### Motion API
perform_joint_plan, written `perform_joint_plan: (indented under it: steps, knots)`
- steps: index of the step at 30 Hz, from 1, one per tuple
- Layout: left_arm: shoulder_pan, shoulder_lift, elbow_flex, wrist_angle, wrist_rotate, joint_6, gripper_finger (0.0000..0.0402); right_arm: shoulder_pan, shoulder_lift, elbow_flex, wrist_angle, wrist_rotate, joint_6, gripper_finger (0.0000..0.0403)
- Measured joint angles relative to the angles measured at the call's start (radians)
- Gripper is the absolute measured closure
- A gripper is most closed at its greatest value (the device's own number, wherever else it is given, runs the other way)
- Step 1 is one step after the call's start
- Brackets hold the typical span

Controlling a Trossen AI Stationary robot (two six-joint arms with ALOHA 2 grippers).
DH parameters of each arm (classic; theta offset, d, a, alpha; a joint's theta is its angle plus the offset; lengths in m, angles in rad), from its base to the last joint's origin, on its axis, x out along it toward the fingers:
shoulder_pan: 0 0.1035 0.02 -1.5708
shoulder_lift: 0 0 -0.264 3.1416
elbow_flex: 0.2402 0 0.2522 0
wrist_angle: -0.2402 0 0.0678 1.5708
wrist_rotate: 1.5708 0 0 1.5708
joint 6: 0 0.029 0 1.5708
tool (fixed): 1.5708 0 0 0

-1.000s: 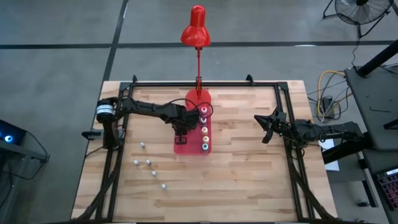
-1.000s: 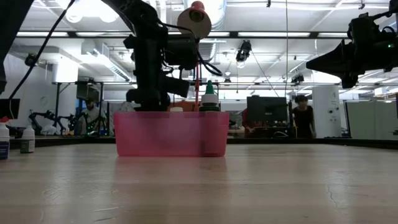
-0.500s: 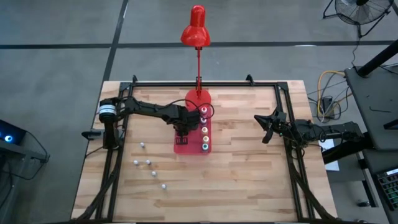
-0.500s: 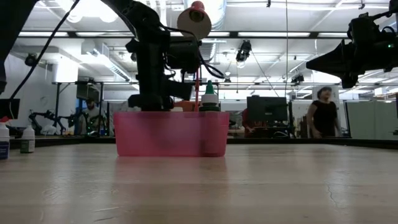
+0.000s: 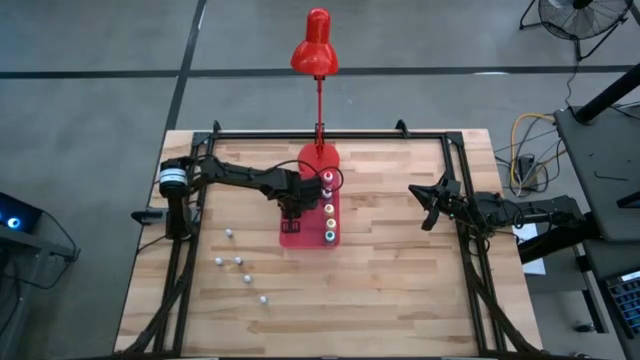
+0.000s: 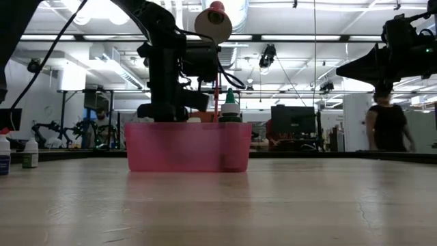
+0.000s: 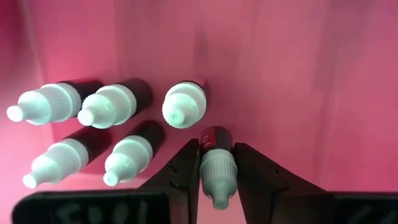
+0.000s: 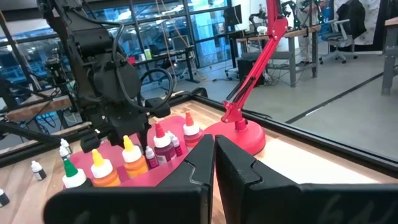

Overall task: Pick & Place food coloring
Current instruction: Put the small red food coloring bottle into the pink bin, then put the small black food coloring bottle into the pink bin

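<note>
A flat red tray [image 5: 295,235] lies at the table's middle. Its right column holds bigger food coloring bottles [image 5: 329,208] with coloured caps. Its left side holds several small white-capped bottles [image 7: 112,106], standing on their bases. My left gripper [image 7: 216,180] points down into the tray, shut on one more small bottle [image 7: 216,163] beside them. Several small bottles [image 5: 238,262] stand loose on the table at the near left. My right gripper [image 5: 425,205] hangs shut above the table's right side, holding nothing. My left gripper pinches the small bottle between its two fingers [image 7: 186,171], at the white cap and neck [image 7: 216,168]. The fingers come from above, pointing down. The bottle stays upright, its dark lower end [image 7: 214,135] down at the tray's floor, next to the other small bottles.
A red desk lamp [image 5: 316,55] stands with its base [image 5: 320,155] against the tray's far end, its stem rising behind the tray. A black frame runs round the table's edge. Bare wood lies to the tray's right and near side. A person [image 6: 386,126] stands beyond the table.
</note>
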Motion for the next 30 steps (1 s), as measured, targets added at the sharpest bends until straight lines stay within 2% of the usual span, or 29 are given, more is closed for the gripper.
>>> perform_joint_plan:
  steps: [22, 30]
  knots:
    - [0.000, -0.002, 0.047, -0.042, 0.000, -0.001, 0.0329, 0.001, 0.000, 0.000, 0.000, 0.000, 0.000, 0.0394]
    - [-0.001, -0.010, 0.050, -0.060, -0.006, -0.014, 0.0276, 0.001, 0.000, 0.000, 0.000, 0.000, 0.000, 0.0394]
